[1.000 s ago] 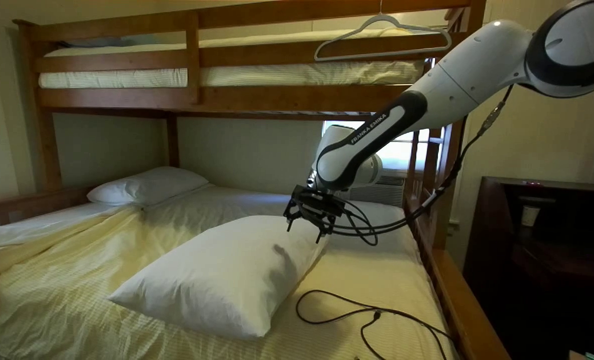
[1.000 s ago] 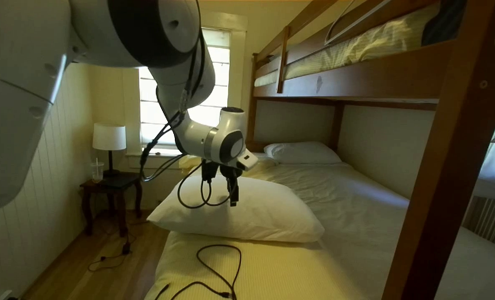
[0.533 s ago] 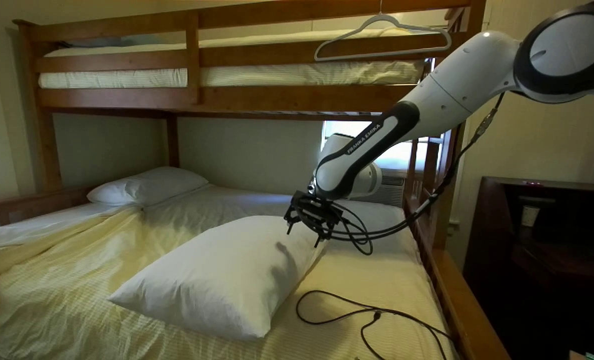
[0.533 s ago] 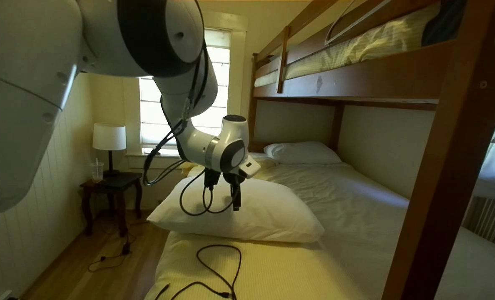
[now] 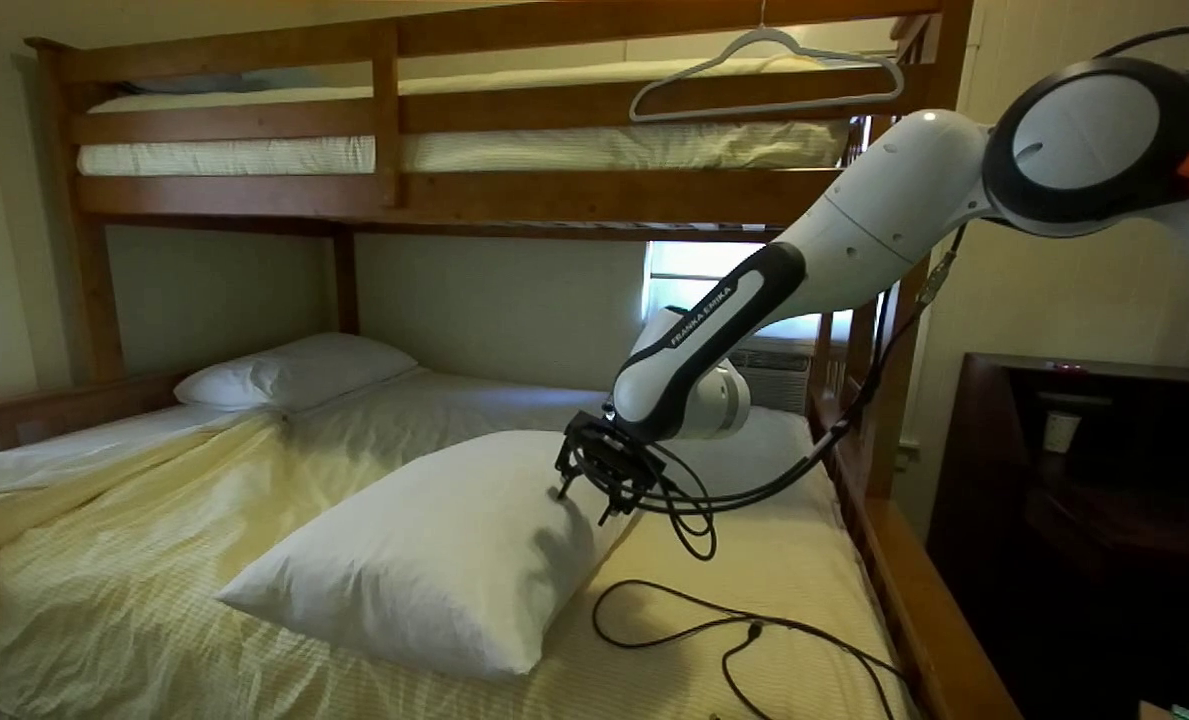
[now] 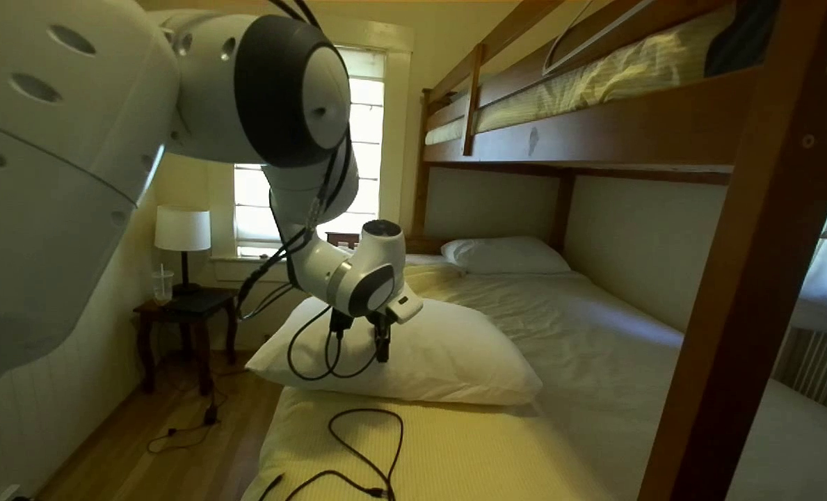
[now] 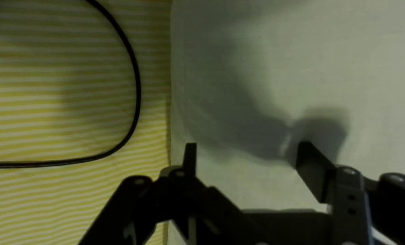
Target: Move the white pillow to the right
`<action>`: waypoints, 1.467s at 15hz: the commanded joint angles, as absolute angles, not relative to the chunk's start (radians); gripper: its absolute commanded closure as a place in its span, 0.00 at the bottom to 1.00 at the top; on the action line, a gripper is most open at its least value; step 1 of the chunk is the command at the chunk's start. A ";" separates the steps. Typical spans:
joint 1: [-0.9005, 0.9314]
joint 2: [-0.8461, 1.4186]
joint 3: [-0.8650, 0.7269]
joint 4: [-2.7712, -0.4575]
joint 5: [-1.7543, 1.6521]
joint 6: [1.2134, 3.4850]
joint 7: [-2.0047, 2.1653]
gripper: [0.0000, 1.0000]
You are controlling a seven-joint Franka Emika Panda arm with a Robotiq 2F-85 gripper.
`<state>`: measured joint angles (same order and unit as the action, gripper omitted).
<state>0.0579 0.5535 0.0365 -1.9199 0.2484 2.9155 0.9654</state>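
Observation:
The large white pillow (image 5: 424,560) lies on the yellow-striped bedding in both exterior views (image 6: 455,355). In the wrist view its smooth cover (image 7: 376,85) fills the right side, with its edge left of centre. My gripper (image 5: 583,508) is over the pillow's edge, pointing down, in both exterior views (image 6: 382,358). In the wrist view its two fingers (image 7: 247,144) are wide apart, with only pillow cover behind the gap. The right finger's tip is close to its shadow on the pillow. I cannot tell whether it touches.
A smaller, flatter white pillow (image 5: 299,370) lies at the head of the bed. A black cable (image 5: 754,630) lies on the bedding beside the large pillow. The upper bunk (image 5: 604,195) is overhead, with a hanger (image 5: 769,110) on it. A wooden side rail (image 5: 934,620) borders the bed.
My gripper has come down toward the large pillow in both exterior views. The fingers stay apart. The pillow has not moved.

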 commanded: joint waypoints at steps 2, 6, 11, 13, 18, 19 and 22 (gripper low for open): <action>0.054 0.599 0.051 -1.904 0.297 2.929 0.895 0.62; 0.053 0.611 0.048 -1.900 0.312 2.921 0.881 0.90; 0.054 0.628 0.044 -1.887 0.322 2.928 0.872 1.00; 0.064 0.621 0.032 -1.891 0.315 2.926 0.878 1.00; 0.099 0.525 -0.040 -1.951 0.301 2.926 0.901 0.68; 0.092 0.511 -0.040 -1.955 0.308 2.917 0.900 0.60; 0.040 0.483 0.013 -1.966 0.356 2.910 0.872 0.40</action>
